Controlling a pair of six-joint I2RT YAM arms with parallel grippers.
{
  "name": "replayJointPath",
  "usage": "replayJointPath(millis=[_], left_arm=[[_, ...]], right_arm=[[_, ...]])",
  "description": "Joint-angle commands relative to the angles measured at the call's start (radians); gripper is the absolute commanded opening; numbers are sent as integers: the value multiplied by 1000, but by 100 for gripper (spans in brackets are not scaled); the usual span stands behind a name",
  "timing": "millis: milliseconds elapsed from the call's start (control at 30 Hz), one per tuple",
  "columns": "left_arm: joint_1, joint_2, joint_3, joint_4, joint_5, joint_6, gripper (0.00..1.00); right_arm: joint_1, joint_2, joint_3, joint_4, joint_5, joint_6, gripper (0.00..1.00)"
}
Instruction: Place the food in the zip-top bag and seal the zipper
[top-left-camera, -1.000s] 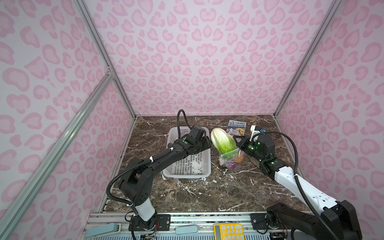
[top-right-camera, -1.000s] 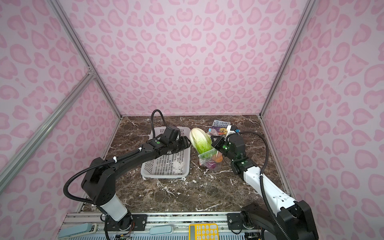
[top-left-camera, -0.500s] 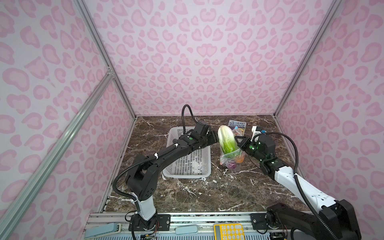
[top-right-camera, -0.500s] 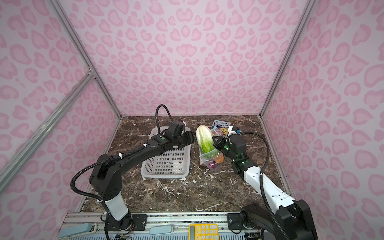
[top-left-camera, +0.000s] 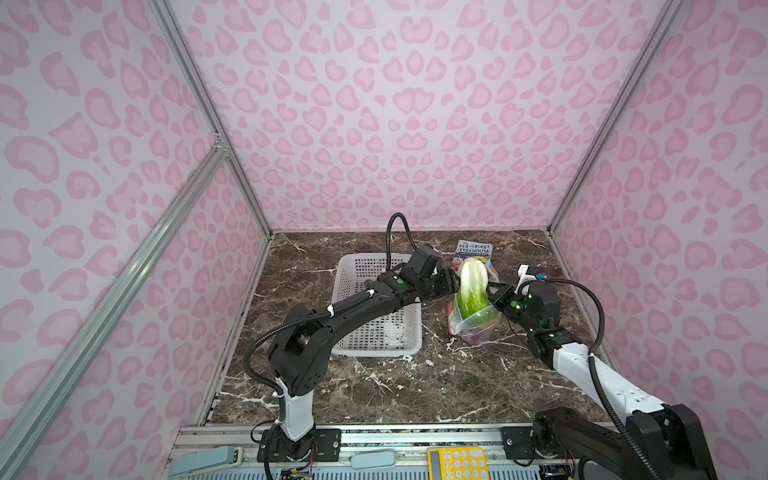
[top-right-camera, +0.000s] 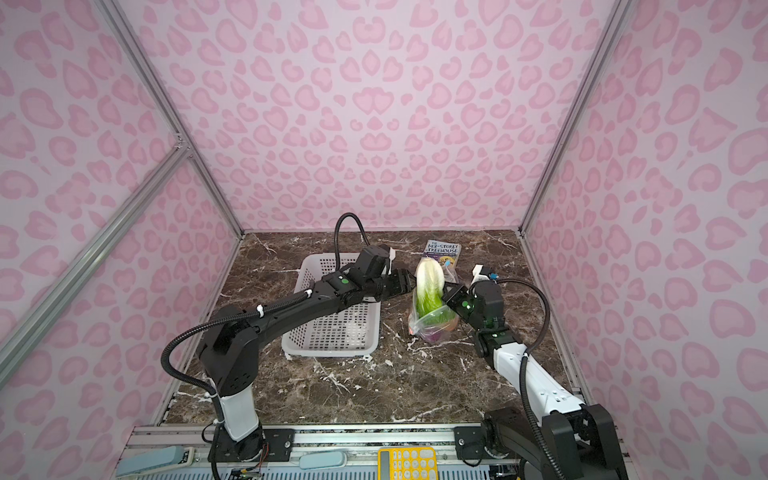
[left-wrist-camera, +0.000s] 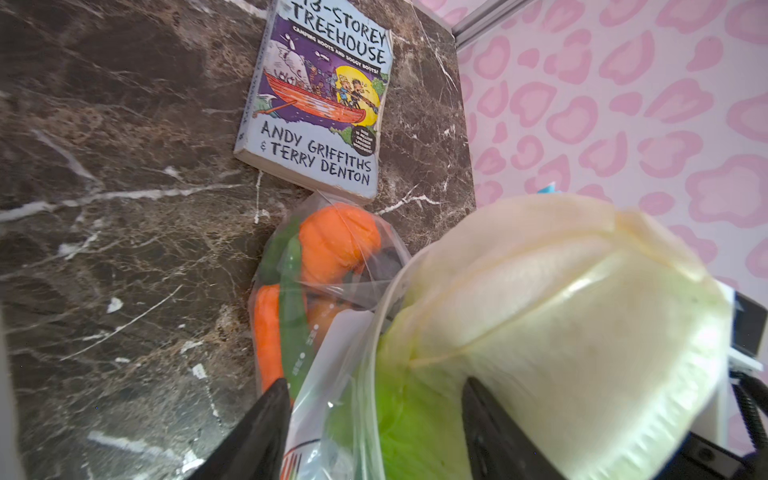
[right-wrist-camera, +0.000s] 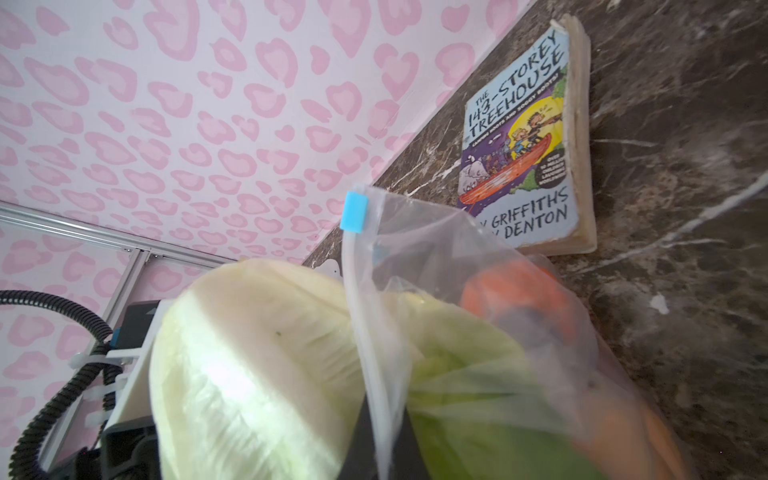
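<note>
The cabbage (top-left-camera: 471, 278), steadied by left pincer (left-wrist-camera: 374, 386), stands half inside bag (top-left-camera: 469, 329) pinched by right pincer (top-left-camera: 494, 296); toppling is risked on release.

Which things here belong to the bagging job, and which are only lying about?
Job: cabbage, half in the zip-top bag; pumpkin and carrot inside it; blue slider.
Lying about: white basket, book, yellow calculator.
</note>
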Motion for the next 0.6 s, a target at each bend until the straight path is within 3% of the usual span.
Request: replayJointPath(millis=[0,300,567], left_arm=[[-11,30,52,44,66,-1,67],[-25,62,97,-15,90,34,66],[-24,8,14,-21,136,28,53]], right_arm=[[-14,-2,-29,32,-66,-11,0],[-99,-50,-101,0,-85,-33,0],[-99,-82,-118,-14,-82,-50,0]])
